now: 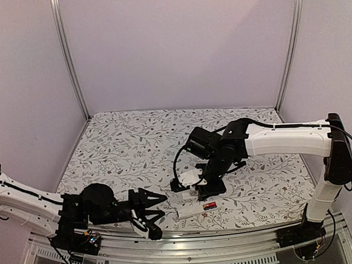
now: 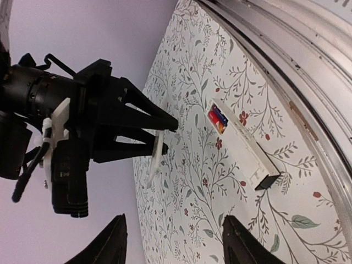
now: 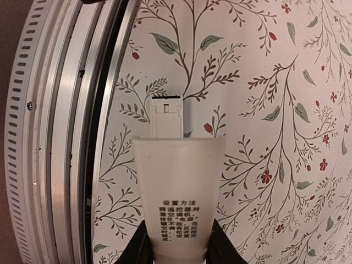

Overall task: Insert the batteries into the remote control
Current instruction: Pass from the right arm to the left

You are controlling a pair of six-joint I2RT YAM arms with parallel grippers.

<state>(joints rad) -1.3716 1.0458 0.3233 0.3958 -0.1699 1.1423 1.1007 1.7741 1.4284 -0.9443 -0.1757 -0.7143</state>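
The slim white rectangular plastic remote control [image 1: 191, 210] is laid flat on the table, close to the near edge, with its open back turned up. At its right end, small black and red cylindrical batteries [image 1: 209, 206] are seen in the bay; how many they are cannot be told. In the left wrist view the remote control [image 2: 245, 146] and the batteries [image 2: 218, 119] are shown from the side.

A thin flat translucent white cover strip [image 3: 179, 181] with printed black characters is pinched between the fingers of the right gripper [image 1: 199, 189] and is held over the remote control [image 3: 166, 116], so that only one end is shown. Whether the two touch cannot be told.

The left gripper [image 1: 155, 215] is held well above the table just left of the remote control, its fingers spread, with nothing between them.

The table is covered by a white floral table cloth [image 1: 135, 139], and a ribbed metal rail [image 1: 198, 248] runs along its near edge.
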